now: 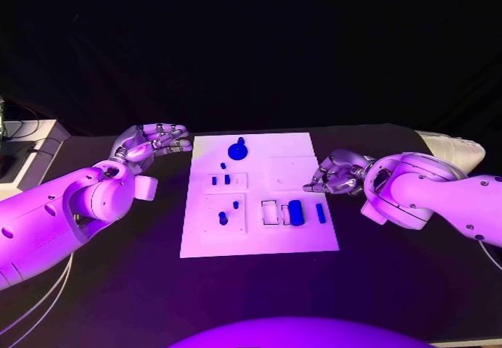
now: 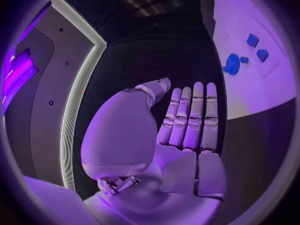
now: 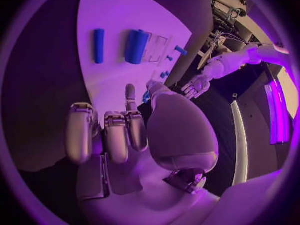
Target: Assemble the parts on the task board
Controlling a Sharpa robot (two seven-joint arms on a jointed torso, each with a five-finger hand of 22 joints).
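The white task board (image 1: 262,239) lies in the middle of the black table. On it are a round blue knob (image 1: 239,151) at the far end, several small blue pegs (image 1: 227,178) on its left half, and a thick blue cylinder (image 1: 296,212) beside a thin blue bar (image 1: 320,212) on its right half. My left hand (image 1: 155,141) hovers off the board's far left corner, fingers (image 2: 187,120) straight and apart, holding nothing. My right hand (image 1: 336,174) sits at the board's right edge, its fingers (image 3: 115,135) curled in with nothing in them. The cylinder (image 3: 137,46) and bar (image 3: 99,45) lie on the near side of them.
White equipment with cables (image 1: 31,156) stands at the table's left edge. A pale ribbed object (image 1: 455,148) lies at the far right. Bare black table surrounds the board (image 2: 262,95) on the near side. Rectangular outlined slots (image 1: 270,212) sit left of the cylinder.
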